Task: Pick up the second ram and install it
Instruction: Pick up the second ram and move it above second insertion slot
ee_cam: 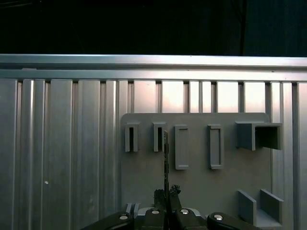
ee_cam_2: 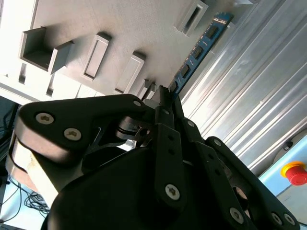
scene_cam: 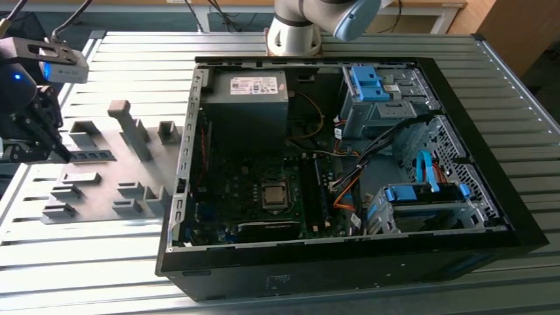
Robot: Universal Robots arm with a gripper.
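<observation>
The second ram [ee_cam_2: 197, 49] is a thin dark board with a row of black chips. It sticks out from my gripper [ee_cam_2: 164, 96], whose fingers are shut on its near end. In the first wrist view the ram [ee_cam: 166, 160] shows edge-on, rising from the gripper [ee_cam: 167, 192] over the grey fixture plate [ee_cam: 196, 191], beside two narrow slot blocks. In the exterior view the gripper [scene_cam: 61, 155] is at the far left, holding the ram [scene_cam: 94, 155] level over the plate's edge on the exterior view's left. Whether the stick touches the plate is unclear.
The open computer case [scene_cam: 490, 197] lies to the exterior view's right of the fixture plate [scene_cam: 105, 197], with motherboard [scene_cam: 262, 197], power supply [scene_cam: 249, 98] and blue drive clips [scene_cam: 368, 82]. Grey blocks [scene_cam: 131, 128] stand on the plate. A red stop button [ee_cam_2: 295, 172] sits beyond the ribbed table.
</observation>
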